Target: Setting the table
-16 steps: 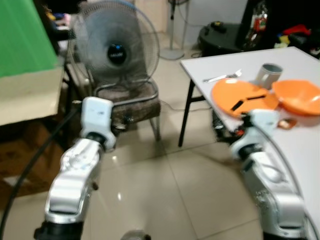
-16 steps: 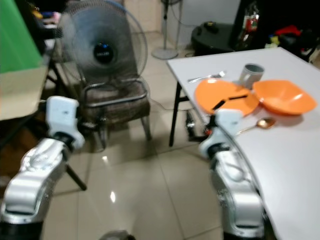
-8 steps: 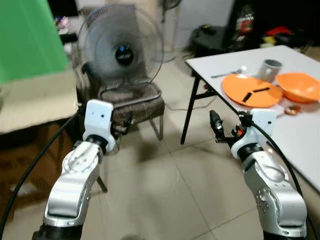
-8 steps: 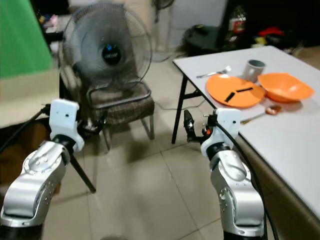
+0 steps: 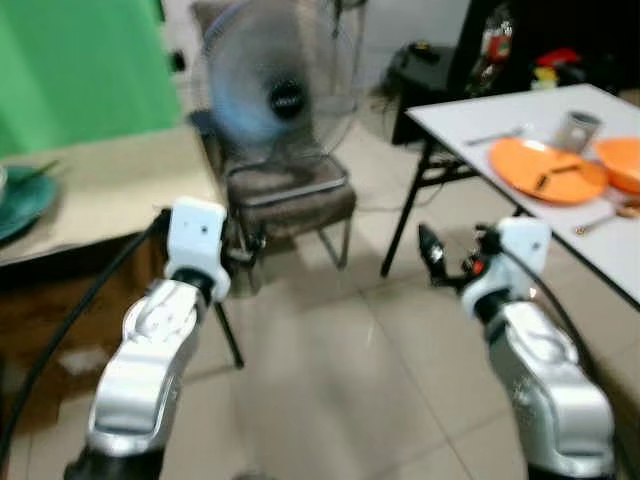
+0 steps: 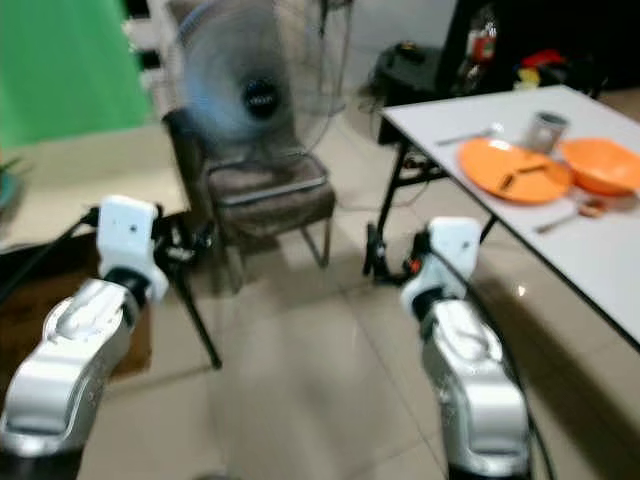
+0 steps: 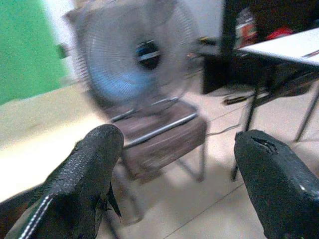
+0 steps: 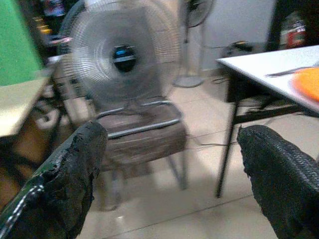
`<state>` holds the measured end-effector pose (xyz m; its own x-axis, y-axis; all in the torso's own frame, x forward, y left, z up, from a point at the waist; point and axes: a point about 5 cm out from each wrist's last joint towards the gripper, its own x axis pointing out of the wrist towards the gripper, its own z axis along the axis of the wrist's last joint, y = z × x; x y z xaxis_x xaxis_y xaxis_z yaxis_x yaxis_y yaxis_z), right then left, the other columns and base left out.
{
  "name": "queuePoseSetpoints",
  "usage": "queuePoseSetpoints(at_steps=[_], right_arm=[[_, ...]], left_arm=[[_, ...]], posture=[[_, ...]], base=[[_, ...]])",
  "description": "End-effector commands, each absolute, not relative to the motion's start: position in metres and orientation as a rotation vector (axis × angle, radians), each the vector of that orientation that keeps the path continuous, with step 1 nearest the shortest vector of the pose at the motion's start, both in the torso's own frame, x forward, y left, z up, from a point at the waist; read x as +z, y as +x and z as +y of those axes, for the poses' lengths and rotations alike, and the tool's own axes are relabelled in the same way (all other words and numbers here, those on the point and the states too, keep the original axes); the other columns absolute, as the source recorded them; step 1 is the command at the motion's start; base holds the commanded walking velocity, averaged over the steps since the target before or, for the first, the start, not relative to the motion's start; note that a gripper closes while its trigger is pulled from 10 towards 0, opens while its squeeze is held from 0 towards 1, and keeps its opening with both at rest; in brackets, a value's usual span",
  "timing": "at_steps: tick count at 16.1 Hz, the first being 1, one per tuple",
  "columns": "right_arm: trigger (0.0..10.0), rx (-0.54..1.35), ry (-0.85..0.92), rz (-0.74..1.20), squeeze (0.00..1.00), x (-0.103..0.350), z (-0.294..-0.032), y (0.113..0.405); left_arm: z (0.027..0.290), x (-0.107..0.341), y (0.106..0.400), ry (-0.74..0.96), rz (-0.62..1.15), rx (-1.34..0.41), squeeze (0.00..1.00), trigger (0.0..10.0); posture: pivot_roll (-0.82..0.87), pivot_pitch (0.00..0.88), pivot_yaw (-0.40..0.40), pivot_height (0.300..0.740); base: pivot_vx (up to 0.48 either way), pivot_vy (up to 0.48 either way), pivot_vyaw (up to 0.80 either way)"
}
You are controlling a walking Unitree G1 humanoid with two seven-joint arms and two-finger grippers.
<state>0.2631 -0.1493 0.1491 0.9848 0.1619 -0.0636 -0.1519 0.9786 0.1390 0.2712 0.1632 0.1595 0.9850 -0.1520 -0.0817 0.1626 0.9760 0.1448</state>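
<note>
Both my arms are raised in front of me over the tiled floor [image 5: 330,380], and neither holds anything. My left pincer [image 7: 179,164] has its two black fingers [image 7: 84,174] spread wide, with the fan and chair showing in the gap between them. My right pincer [image 8: 172,164] is spread just as wide, its fingers [image 8: 276,174] framing the same chair and the near corner of the worktop.

The white worktop [image 6: 600,250] stands off to my right, well apart from both pincers. On it, near its far left corner, lies an orange plate [image 6: 515,172] with a small dark strip across it. An orange bowl [image 6: 600,165] sits just beside the plate, toward the worktop's right edge. A grey cup [image 6: 547,130] stands behind them, between plate and bowl. A fork [image 6: 468,135] lies closer to the far left corner, and a spoon [image 6: 575,213] lies nearer to me than the bowl.

Straight ahead is a brown chair [image 5: 285,190] with a metal frame, and a fan [image 5: 280,100] stands on or just behind its seat; I cannot tell which. To my left is a beige counter [image 5: 100,190] with the rim of a green dish [image 5: 20,195] on it, and a green screen [image 5: 80,70] behind. The head views are blurred.
</note>
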Motion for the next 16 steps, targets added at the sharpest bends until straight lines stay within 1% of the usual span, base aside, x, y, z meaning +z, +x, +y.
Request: queuePoseSetpoints(at_steps=[1, 4, 6, 14, 16], right_arm=[[10.0, 0.178, 0.127, 0.061, 1.00, 0.153, -0.148, 0.264], [10.0, 0.228, 0.101, 0.059, 1.00, 0.153, -0.143, 0.264], [10.0, 0.260, 0.076, 0.061, 1.00, 0.152, -0.139, 0.264], [10.0, 0.312, 0.076, 0.074, 1.00, 0.149, -0.133, 0.265], [10.0, 0.298, 0.083, 0.081, 1.00, 0.148, -0.134, 0.266]], left_arm=[[0.164, 0.163, 0.272, 0.152, 0.057, -0.151, 0.00, 10.0], [0.165, 0.164, 0.271, 0.144, 0.050, -0.140, 0.00, 10.0], [0.166, 0.165, 0.271, 0.144, 0.042, -0.128, 0.00, 10.0], [0.168, 0.167, 0.265, 0.146, 0.029, -0.114, 0.00, 10.0], [0.169, 0.166, 0.265, 0.150, 0.030, -0.112, 0.00, 10.0]], posture=[[0.11, 0.000, -0.022, 0.740], [0.12, 0.000, -0.028, 0.740], [0.12, 0.000, -0.031, 0.740], [0.14, 0.000, -0.048, 0.740], [0.14, 0.000, -0.048, 0.740]], base=[[0.000, 0.360, 0.00], [0.000, 0.000, 0.00], [0.000, 0.000, 0.68], [0.000, 0.000, 0.80], [0.000, 0.000, 0.00]])
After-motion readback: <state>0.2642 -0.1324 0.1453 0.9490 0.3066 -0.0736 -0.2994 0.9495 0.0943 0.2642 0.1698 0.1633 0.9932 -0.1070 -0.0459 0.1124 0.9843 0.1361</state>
